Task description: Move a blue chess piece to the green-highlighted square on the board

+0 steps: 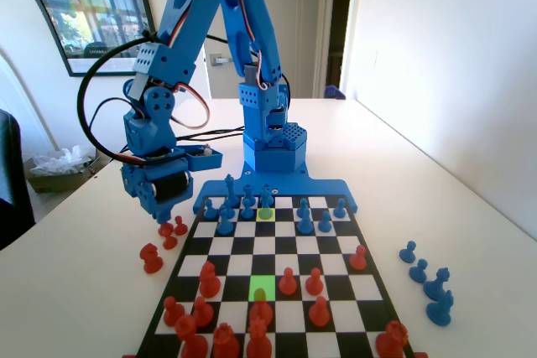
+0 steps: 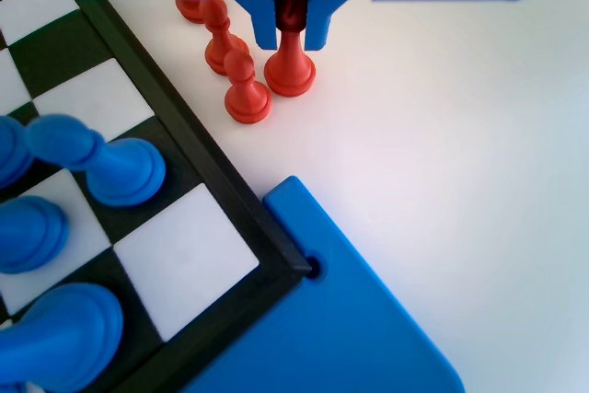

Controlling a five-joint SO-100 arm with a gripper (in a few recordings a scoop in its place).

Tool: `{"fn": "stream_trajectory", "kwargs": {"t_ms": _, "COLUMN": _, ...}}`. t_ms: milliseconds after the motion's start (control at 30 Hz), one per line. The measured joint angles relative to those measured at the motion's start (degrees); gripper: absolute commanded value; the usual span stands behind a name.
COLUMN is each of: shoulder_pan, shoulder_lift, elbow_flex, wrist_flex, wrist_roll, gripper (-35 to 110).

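My gripper (image 2: 291,34) low off board (image 1: 336,249), upper left of fixed view; red pieces (image 2: 241,75) crowd beneath. Bare table right in wrist view. Green-highlighted square (image 1: 263,285) hemmed by red pawns (image 1: 288,281).

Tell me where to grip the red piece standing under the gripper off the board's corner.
Take the red piece by its narrow head, straight down from above: it stands upright, its base flares wide, and a red pawn crowds its left in the wrist view.

Red pawns (image 2: 248,89) on white table (image 2: 442,135); framed picture (image 1: 88,2)
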Motion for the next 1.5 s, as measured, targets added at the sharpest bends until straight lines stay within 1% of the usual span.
{"fn": "stream_trajectory", "kwargs": {"t_ms": 133, "shoulder_pan": 0.4, "shoulder_lift": 0.0, "elbow_flex": 0.0, "wrist_flex": -0.8, "wrist_roll": 0.0, "gripper": 14}}
{"fn": "stream_trajectory", "kwargs": {"t_ms": 400, "shoulder_pan": 0.9, "shoulder_lift": 0.0, "elbow_flex": 0.0, "wrist_flex": 0.4, "wrist_roll": 0.0, "gripper": 14}}
{"fn": "stream_trajectory", "kwargs": {"t_ms": 467, "shoulder_pan": 0.9, "shoulder_lift": 0.0, "elbow_flex": -0.4, "wrist_flex": 2.2, "wrist_roll": 0.0, "gripper": 13}}
{"fn": "stream_trajectory", "kwargs": {"t_ms": 700, "shoulder_pan": 0.5, "shoulder_lift": 1.0, "elbow_flex": -6.7, "wrist_flex": 13.3, "wrist_roll": 3.0, "gripper": 13}}
{"fn": "stream_trajectory", "kwargs": {"t_ms": 833, "shoulder_pan": 0.4, "shoulder_lift": 2.3, "elbow_flex": -9.1, "wrist_flex": 17.1, "wrist_roll": 4.0, "gripper": 13}}
{"fn": "stream_trajectory", "kwargs": {"t_ms": 1033, "shoulder_pan": 0.4, "shoulder_lift": 3.9, "elbow_flex": -11.6, "wrist_flex": 21.6, "wrist_roll": 4.5, "gripper": 8}}
{"fn": "stream_trajectory", "kwargs": {"t_ms": 1200, "shoulder_pan": -2.3, "shoulder_lift": 8.0, "elbow_flex": -12.9, "wrist_flex": 26.5, "wrist_roll": 6.1, "gripper": 7}}
{"fn": "stream_trajectory", "kwargs": {"t_ms": 1400, "shoulder_pan": -8.3, "shoulder_lift": 14.4, "elbow_flex": -13.4, "wrist_flex": 31.6, "wrist_roll": 8.7, "gripper": 5}}
{"fn": "stream_trajectory", "kwargs": {"t_ms": 1500, "shoulder_pan": -10.8, "shoulder_lift": 17.4, "elbow_flex": -13.4, "wrist_flex": 32.3, "wrist_roll": 9.7, "gripper": 3}}
